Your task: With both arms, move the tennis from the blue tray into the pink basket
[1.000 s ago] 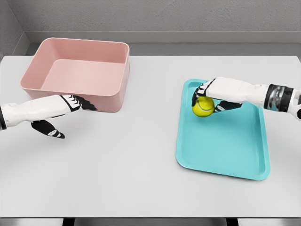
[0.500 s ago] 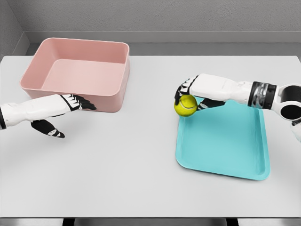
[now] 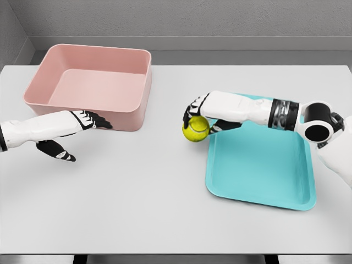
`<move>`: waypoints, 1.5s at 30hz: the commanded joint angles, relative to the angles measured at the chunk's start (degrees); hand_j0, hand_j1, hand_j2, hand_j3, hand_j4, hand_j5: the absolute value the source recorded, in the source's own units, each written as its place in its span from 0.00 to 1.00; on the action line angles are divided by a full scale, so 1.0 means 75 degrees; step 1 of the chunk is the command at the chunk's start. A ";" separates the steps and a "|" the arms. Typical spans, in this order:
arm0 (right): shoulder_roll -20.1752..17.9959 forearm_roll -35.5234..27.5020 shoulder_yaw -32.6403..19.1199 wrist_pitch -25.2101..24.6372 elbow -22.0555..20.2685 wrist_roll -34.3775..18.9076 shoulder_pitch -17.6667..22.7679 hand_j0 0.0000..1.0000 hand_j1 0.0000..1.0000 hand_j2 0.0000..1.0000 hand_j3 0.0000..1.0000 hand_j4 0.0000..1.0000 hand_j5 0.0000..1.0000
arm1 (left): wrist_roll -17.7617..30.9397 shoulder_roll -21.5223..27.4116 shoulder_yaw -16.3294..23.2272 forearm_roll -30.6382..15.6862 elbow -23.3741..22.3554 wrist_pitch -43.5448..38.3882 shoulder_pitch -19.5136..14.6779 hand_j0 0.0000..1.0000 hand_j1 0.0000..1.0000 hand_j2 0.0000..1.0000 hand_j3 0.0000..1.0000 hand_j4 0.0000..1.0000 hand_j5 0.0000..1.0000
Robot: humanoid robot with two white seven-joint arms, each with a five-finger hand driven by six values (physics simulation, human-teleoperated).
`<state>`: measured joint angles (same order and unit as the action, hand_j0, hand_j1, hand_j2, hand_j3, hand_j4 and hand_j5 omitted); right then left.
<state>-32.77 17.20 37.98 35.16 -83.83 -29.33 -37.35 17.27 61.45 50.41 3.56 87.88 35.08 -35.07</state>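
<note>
Both arms are showing smooth white shells. The left robot hand (image 3: pixel 82 122) and right robot hand (image 3: pixel 202 113) are showing white backs with black fingers. The right forearm is carrying a grey metallic band and a black round joint.

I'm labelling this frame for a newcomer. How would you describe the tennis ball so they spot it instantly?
Start at the blue tray on the table's right side. Just past its upper-left corner, the right robot hand grips the tennis ball. It is the only yellow-green, round thing in view.

Our right hand (image 3: pixel 202 113): arm outstretched, fingers curled around the ball (image 3: pixel 196 128). Our left hand (image 3: pixel 74 127): fingers extended, relaxed, holding nothing.
</note>
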 commanded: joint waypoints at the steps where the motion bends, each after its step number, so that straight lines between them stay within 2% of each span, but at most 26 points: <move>1: 0.0174 -0.0055 0.0069 -0.0021 -0.0002 -0.0003 0.0000 0.54 0.54 0.54 0.54 0.54 0.54 | 0.0006 -0.0002 -0.0007 -0.0053 0.0001 -0.0011 0.0000 1.00 1.00 1.00 1.00 1.00 1.00; 25: 0.1088 0.0296 0.0632 -0.0021 0.0185 -0.0167 0.0047 0.54 0.54 0.54 0.54 0.54 0.54 | 0.0006 -0.0002 -0.0007 -0.0077 0.0013 -0.0011 0.0000 1.00 1.00 1.00 1.00 1.00 1.00; 26: 0.1088 0.0296 0.0608 -0.0021 0.0197 -0.0144 0.0024 0.69 0.69 0.69 0.69 0.69 0.69 | 0.0006 -0.0002 -0.0007 -0.0100 0.0013 -0.0011 0.0000 1.00 1.00 1.00 1.00 1.00 1.00; 27: 0.1111 0.0285 0.0573 -0.0021 0.0326 -0.0074 -0.0012 1.00 1.00 1.00 1.00 1.00 1.00 | 0.0006 -0.0002 -0.0007 -0.0100 0.0013 -0.0011 0.0000 1.00 1.00 1.00 1.00 1.00 1.00; 32: 0.1135 0.0296 0.0550 -0.0021 0.0408 -0.0097 0.0000 1.00 1.00 1.00 1.00 1.00 1.00 | -0.0006 -0.0014 0.0005 -0.0206 0.0024 -0.0011 0.0000 1.00 1.00 1.00 1.00 1.00 1.00; 38: 0.1029 0.0285 0.0503 -0.0021 0.0244 -0.0073 0.0023 1.00 1.00 1.00 1.00 1.00 1.00 | -0.0088 -0.0131 0.0075 -0.0428 0.0212 -0.0011 -0.0012 1.00 1.00 1.00 1.00 1.00 1.00; 40: 0.1006 0.0261 0.0479 -0.0021 0.0197 -0.0038 0.0023 1.00 1.00 1.00 1.00 1.00 1.00 | -0.0076 -0.0435 0.0087 -0.0428 0.0259 -0.0011 -0.0059 1.00 1.00 1.00 1.00 1.00 1.00; 42: 0.0491 -0.0019 0.0233 -0.0021 -0.0224 -0.0015 0.0059 1.00 1.00 1.00 1.00 1.00 1.00 | -0.0076 -0.0588 0.0099 -0.0440 0.0317 -0.0011 -0.0059 1.00 1.00 1.00 1.00 1.00 1.00; 43: -0.0001 -0.0477 0.0151 -0.0021 -0.0307 0.0067 0.0070 1.00 1.00 1.00 1.00 1.00 1.00 | -0.0064 -0.0670 0.0111 -0.0440 0.0329 -0.0011 -0.0059 1.00 1.00 1.00 1.00 1.00 1.00; 45: -0.0904 -0.0559 -0.0036 -0.0021 -0.0389 0.0407 0.0094 1.00 1.00 1.00 1.00 1.00 1.00 | -0.0064 -0.0729 0.0122 -0.0452 0.0364 -0.0011 -0.0059 1.00 1.00 1.00 1.00 1.00 1.00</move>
<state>-34.10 15.26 38.94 35.15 -85.51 -27.96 -36.56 16.80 56.80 51.28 0.70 90.27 35.08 -35.59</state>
